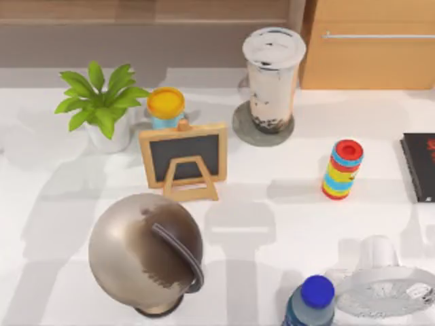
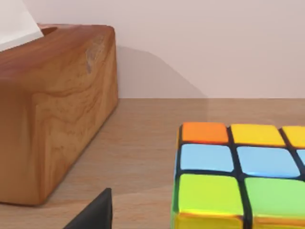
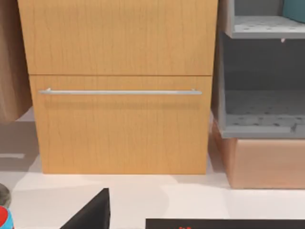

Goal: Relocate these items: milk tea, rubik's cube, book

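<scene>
Rubik's cube (image 2: pixel 240 176): rests on a wooden surface near a wooden tissue box (image 2: pixel 52 105), close before the left wrist camera. Milk tea (image 1: pixel 273 78): upright on a grey coaster (image 1: pixel 245 129), far side of the table. Pincer states: cannot tell.

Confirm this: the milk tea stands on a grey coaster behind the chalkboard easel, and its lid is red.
Not quite. The milk tea does stand on the grey coaster behind the chalkboard easel, but its lid is white, as the top view shows.
</scene>
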### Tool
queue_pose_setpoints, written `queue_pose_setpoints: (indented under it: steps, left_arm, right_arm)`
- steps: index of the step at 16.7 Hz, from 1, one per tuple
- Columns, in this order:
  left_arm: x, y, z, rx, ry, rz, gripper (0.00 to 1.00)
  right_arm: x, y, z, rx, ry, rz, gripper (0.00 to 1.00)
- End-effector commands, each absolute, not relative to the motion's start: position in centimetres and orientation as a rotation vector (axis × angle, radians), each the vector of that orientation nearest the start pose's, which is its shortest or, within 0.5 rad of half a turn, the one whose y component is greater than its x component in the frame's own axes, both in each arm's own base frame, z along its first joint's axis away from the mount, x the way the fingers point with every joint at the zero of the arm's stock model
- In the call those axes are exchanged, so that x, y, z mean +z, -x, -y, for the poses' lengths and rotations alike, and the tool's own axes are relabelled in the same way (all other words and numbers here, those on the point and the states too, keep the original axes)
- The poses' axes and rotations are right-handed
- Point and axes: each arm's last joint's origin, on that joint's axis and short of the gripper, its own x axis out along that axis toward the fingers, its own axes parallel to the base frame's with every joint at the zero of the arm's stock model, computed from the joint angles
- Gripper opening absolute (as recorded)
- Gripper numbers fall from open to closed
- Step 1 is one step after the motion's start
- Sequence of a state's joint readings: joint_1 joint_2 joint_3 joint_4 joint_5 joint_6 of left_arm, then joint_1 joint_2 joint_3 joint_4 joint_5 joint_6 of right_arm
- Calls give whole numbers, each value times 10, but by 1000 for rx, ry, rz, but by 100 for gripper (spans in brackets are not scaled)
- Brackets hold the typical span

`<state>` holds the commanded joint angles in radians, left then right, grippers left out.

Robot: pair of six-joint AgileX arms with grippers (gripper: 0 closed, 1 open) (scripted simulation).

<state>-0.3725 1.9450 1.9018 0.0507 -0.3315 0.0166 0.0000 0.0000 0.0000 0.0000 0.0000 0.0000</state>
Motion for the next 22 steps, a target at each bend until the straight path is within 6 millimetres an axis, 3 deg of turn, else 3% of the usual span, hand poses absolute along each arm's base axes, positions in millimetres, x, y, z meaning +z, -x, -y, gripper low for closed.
queue_pose_setpoints:
  steps: [9, 14, 18, 22]
  left_arm:
    - [395, -425, 154, -21, 0, 2, 100]
    - [397, -418, 144, -12, 4, -4, 100]
    - [403, -381, 120, -22, 9, -19, 100]
    - [396, -320, 89, -59, 9, -47, 100]
  right_arm:
    - [160, -106, 1, 0, 0, 0, 100]
    - [160, -106, 1, 0, 0, 0, 100]
    - [160, -106, 1, 0, 0, 0, 100]
    - [160, -106, 1, 0, 0, 0, 100]
